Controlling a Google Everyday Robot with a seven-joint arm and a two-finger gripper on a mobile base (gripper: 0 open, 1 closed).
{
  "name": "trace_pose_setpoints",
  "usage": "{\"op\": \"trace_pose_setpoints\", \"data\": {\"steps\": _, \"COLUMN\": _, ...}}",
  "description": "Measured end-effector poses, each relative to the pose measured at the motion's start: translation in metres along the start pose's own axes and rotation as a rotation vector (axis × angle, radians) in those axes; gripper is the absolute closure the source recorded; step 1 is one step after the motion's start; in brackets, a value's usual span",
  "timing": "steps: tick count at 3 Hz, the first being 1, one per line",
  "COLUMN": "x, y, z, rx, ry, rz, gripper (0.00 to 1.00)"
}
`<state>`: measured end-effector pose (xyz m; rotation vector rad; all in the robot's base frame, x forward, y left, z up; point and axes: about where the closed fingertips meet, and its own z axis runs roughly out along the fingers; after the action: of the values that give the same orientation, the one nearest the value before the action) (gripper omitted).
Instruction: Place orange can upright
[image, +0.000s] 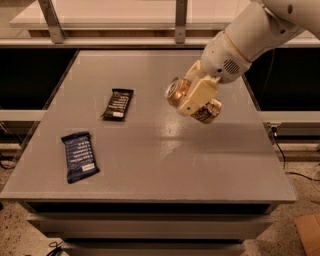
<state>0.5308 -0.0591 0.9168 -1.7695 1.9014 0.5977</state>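
My gripper (196, 98) hangs over the right half of the grey table (150, 150), with cream fingers (200, 95) shut around the orange can (176, 93). The can is lifted clear of the table and tilted, lying roughly sideways in the grip, its silver top facing left and its lower end (210, 112) sticking out to the lower right. The white arm (250, 35) reaches in from the upper right.
A black snack bar (119, 104) lies left of centre on the table. A dark blue snack packet (80, 156) lies near the front left. A metal frame and rail (180, 22) run behind the table. Cables and a cardboard corner (307, 232) lie on the floor at right.
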Motion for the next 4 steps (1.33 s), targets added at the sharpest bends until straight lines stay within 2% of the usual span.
{"op": "trace_pose_setpoints", "data": {"steps": 1, "x": -0.02, "y": 0.011, "z": 0.003, "rx": 0.028, "ry": -0.146, "rz": -0.007, "gripper": 1.0}}
{"op": "trace_pose_setpoints", "data": {"steps": 2, "x": -0.034, "y": 0.019, "z": 0.007, "rx": 0.073, "ry": -0.256, "rz": -0.001, "gripper": 1.0}}
{"op": "trace_pose_setpoints", "data": {"steps": 4, "x": -0.055, "y": 0.026, "z": 0.024, "rx": 0.072, "ry": -0.473, "rz": 0.058, "gripper": 1.0}}
